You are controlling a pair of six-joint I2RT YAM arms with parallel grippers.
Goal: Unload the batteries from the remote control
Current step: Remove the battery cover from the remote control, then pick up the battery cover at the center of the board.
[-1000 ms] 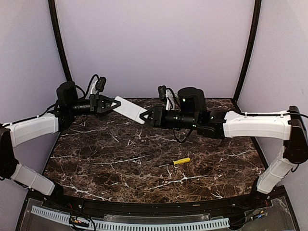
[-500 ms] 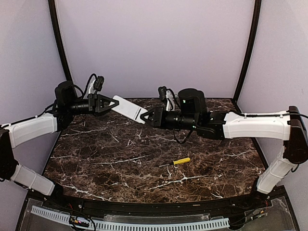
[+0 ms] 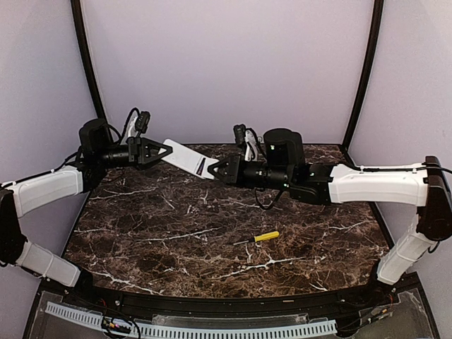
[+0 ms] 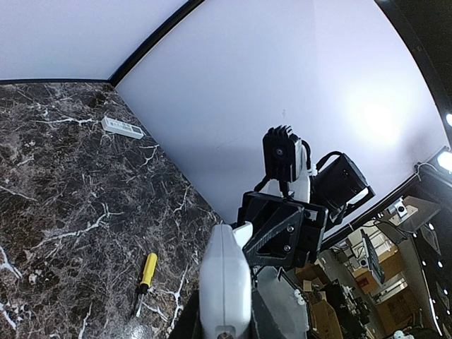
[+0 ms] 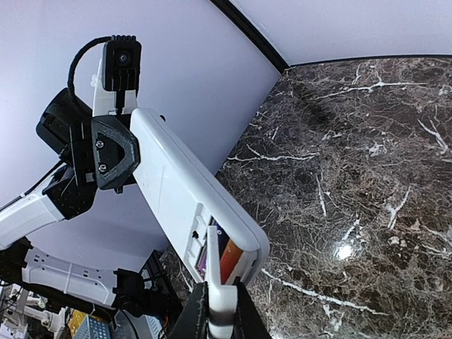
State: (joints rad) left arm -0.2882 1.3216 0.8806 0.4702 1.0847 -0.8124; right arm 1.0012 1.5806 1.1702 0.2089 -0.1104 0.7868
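Right fingers (image 5: 198, 316) are pressed together on a thin white piece (image 5: 217, 300) at the open end of the remote control (image 5: 176, 187). Whether that piece is a loose cover or part of the remote control's body cannot be told. The batteries (image 5: 224, 260) sit inside the remote control, in the uncovered compartment at that same end. One shows red-orange and one blue-purple, lying side by side just above the right fingers' tips.

Left fingers (image 5: 113, 152) are clamped on the opposite end of the remote control, one black triangular finger against each side. From above, the remote control hangs in the air between the two arms, tilted so that the end with the batteries is the lower one.

Below the remote control lies the dark marble worktop (image 3: 176, 233), which it does not touch. A yellow-handled screwdriver (image 3: 258, 238) lies flat on the worktop, well apart from the remote control, on the near side and towards the right arm. In the left wrist view, a small white rectangular piece (image 4: 121, 127) rests on the worktop far from the remote control, close to the edge where the worktop meets the wall.
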